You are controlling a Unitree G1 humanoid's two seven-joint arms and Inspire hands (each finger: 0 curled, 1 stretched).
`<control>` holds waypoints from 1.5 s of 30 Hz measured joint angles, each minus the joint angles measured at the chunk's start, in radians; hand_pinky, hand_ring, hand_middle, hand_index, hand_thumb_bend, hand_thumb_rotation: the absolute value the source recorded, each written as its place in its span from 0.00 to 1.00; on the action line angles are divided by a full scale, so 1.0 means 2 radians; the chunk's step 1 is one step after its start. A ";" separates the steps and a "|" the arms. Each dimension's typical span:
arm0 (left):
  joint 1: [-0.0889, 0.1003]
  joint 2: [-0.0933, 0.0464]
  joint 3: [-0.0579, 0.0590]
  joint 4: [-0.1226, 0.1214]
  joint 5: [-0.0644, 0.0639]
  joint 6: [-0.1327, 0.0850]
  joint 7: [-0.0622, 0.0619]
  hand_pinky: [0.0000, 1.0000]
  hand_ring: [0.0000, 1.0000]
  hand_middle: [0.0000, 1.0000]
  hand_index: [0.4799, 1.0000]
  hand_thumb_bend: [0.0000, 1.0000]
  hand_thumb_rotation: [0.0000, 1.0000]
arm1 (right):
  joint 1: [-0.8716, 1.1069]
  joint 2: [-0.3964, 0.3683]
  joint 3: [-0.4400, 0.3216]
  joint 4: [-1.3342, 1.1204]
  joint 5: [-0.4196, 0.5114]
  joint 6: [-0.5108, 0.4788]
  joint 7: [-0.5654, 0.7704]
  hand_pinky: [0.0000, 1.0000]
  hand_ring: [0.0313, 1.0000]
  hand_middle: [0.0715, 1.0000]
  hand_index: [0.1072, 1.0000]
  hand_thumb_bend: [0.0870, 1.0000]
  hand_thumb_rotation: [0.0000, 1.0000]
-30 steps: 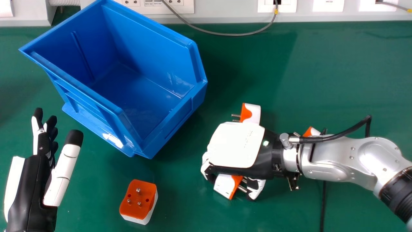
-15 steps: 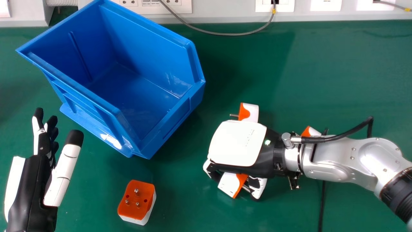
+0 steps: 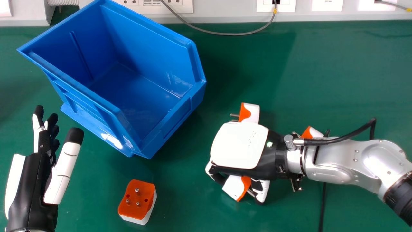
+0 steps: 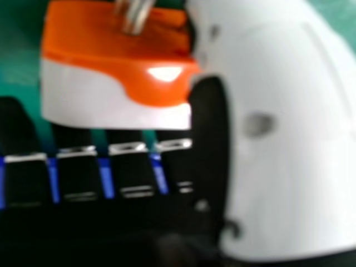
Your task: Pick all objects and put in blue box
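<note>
My right hand point(image 3: 239, 146) grips an orange-and-white plug adapter point(image 4: 111, 83): thumb point(image 4: 295, 144) at three o'clock, fingers point(image 4: 78, 178) at six, metal pins point(image 4: 137, 18) at twelve.

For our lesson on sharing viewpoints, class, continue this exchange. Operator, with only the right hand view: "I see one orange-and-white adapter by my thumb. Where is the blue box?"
Observer: The blue box stands to the left of the right hand, farther from the robot.
Operator: Is another adapter in reach of the left side?
Observer: One pins-up adapter lies on the table between the two hands.
Operator: And the left hand?
Observer: The left hand is open, at the head view's left.
</note>
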 measured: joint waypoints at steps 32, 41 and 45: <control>-0.011 0.000 0.000 0.002 0.001 0.007 0.000 1.00 1.00 1.00 1.00 0.80 0.89 | 0.085 -0.005 -0.148 -0.211 0.199 0.005 0.131 0.44 0.43 0.43 0.40 0.46 0.00; -0.020 0.002 -0.001 0.012 0.006 0.007 0.001 1.00 1.00 1.00 1.00 0.81 0.89 | -0.002 0.073 -0.148 -0.125 0.123 0.024 0.051 0.41 0.43 0.43 0.39 0.46 0.00; -0.022 0.002 -0.001 0.018 0.007 0.006 0.002 1.00 1.00 1.00 1.00 0.81 0.89 | -0.046 0.102 -0.133 -0.067 0.096 0.024 0.015 0.40 0.42 0.44 0.39 0.46 0.00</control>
